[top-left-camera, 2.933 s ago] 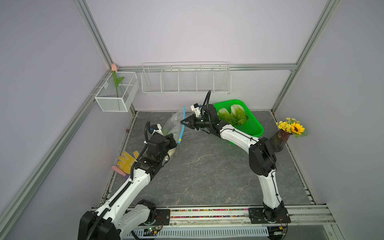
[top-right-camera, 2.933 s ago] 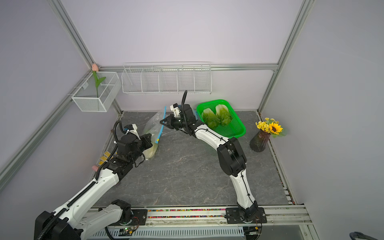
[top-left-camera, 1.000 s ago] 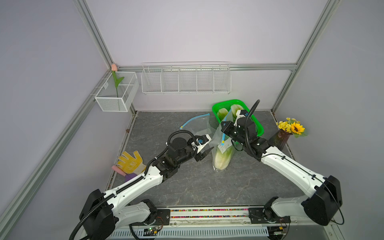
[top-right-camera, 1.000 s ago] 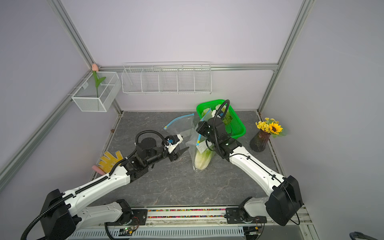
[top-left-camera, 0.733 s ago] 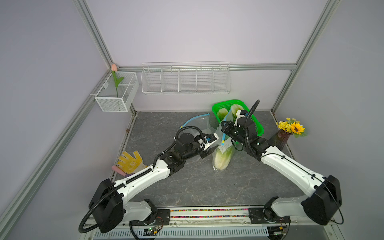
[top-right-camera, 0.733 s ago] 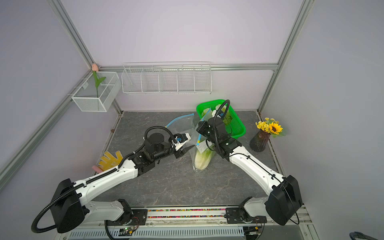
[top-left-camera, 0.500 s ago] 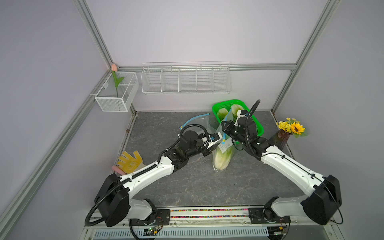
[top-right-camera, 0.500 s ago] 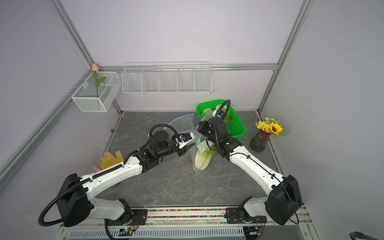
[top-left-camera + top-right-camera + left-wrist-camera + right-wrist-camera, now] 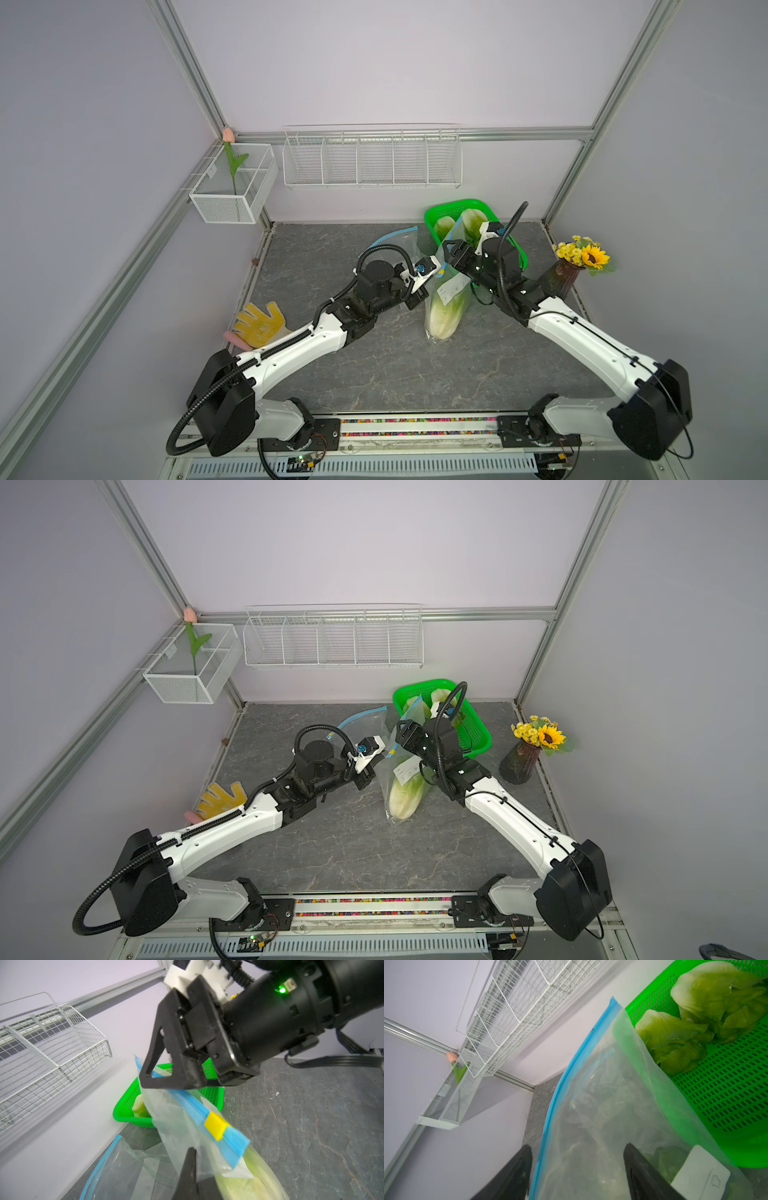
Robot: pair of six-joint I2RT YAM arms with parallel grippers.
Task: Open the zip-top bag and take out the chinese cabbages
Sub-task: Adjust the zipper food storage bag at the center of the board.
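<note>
The right gripper [image 9: 577,1145] likely needed to pinch the blue zip [image 9: 216,1127] squarely while the left gripper [image 9: 419,297] steadied the bag [image 9: 453,286]. Its jaws stood wide astride the bag's edge, gripping nothing; the left was clamped on the film. One cabbage [image 9: 440,320] sat inside, two cabbages [image 9: 444,225] in the basket [image 9: 455,203].

The edge of the left wrist view cuts off my left gripper [image 9: 197,1178]; only its closed tips show, and I cannot tell whether film of the zip-top bag [image 9: 172,1132] is caught between them. My right gripper [image 9: 578,1146] likewise runs out of its wrist view. The chinese cabbage [image 9: 245,1186] inside looks hazy through the plastic, and the print on the label [image 9: 453,289] is too small to read. My right arm [image 9: 498,266] hides part of the two cabbages [image 9: 445,224] in the green basket [image 9: 455,203]
</note>
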